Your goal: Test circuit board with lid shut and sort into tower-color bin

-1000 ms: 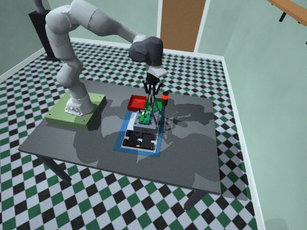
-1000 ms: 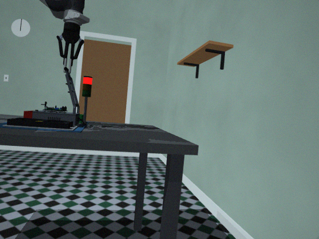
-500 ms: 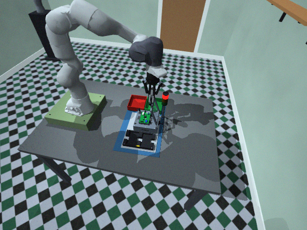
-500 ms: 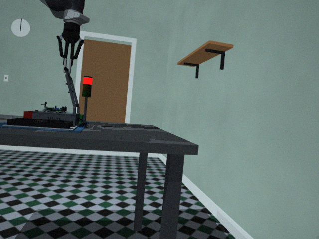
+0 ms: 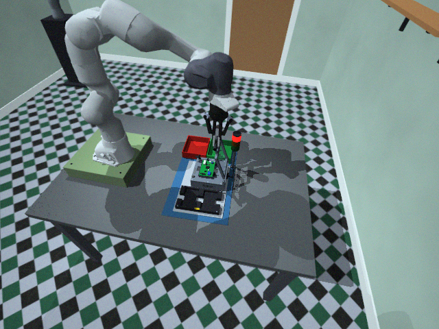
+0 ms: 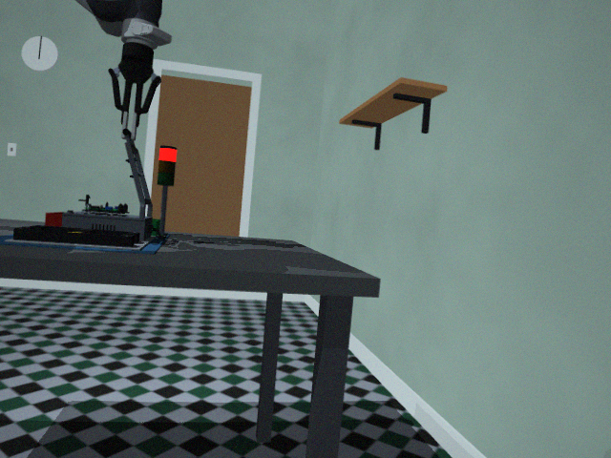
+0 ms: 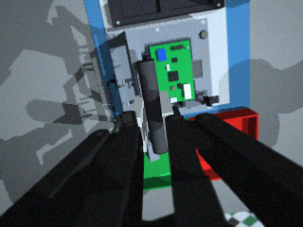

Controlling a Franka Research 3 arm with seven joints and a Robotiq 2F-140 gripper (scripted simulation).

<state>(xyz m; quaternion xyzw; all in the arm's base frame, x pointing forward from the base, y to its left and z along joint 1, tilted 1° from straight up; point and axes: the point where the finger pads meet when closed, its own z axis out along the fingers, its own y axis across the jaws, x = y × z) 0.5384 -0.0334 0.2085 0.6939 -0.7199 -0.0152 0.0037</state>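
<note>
The pincer [image 6: 129, 129] was closed on the lid's handle [image 7: 153, 111], with the lid raised. The board [image 7: 175, 71] lay on the tester at upper centre. Next it should release and fetch the board for the red bin [image 5: 194, 146].

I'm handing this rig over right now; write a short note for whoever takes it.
Pincer: shut on the lid handle, holding the lid raised well up.
Board: lying face up in the tester, not held.
Tower: shows red.
Bins: red bin and green bin stand behind the tester, nothing visible in them.
Tray: both pockets without a board.
Done: board tested, lid unlatched.
Left: let go of the handle, grasp the board, put it in the red bin, release.
</note>
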